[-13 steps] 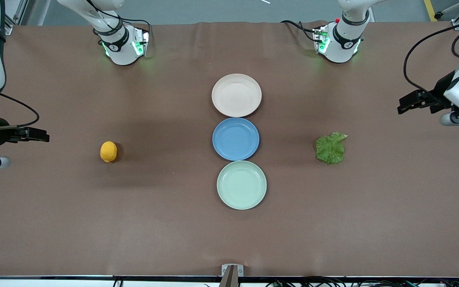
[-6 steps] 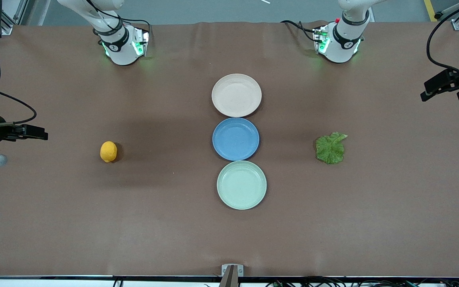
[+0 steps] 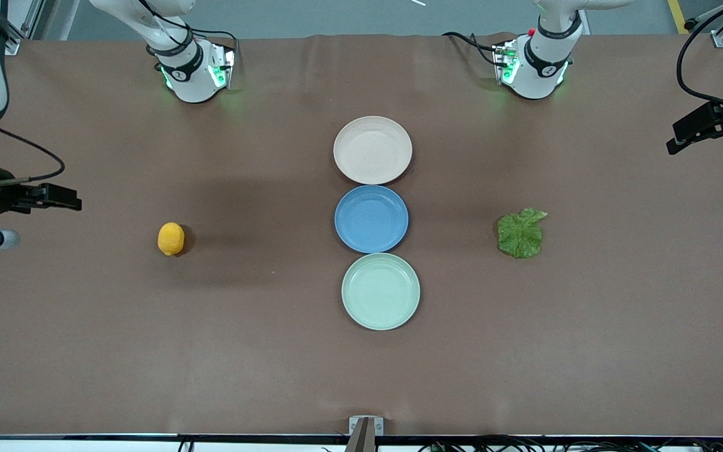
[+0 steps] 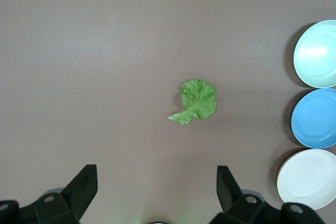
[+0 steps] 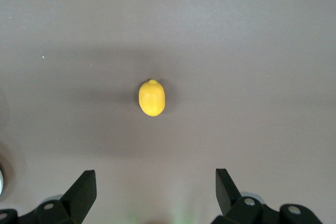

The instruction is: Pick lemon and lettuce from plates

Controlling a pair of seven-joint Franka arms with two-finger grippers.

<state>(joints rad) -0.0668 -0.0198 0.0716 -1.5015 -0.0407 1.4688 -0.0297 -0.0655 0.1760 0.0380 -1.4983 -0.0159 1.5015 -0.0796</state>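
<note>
Brown matte tabletop bears oval lemon (image 3: 171, 238), crinkled lettuce (image 3: 520, 233); both grippers' jaws released.

A round blue plate (image 3: 371, 219) lies flat near the middle of the brown counter (image 3: 587, 339), its shallow well bare and its rim slightly darker than the inside. In the left wrist view the same blue plate (image 4: 316, 118) shows at the picture's edge, cut off on one side. The counter's covering is a plain matte brown sheet with faint creases. At the six o'clock edge of the counter, seen from the front camera, a small grey metal bracket (image 3: 365, 425) sits on the rim, with dark cables (image 3: 524, 444) running along the edge below it.
</note>
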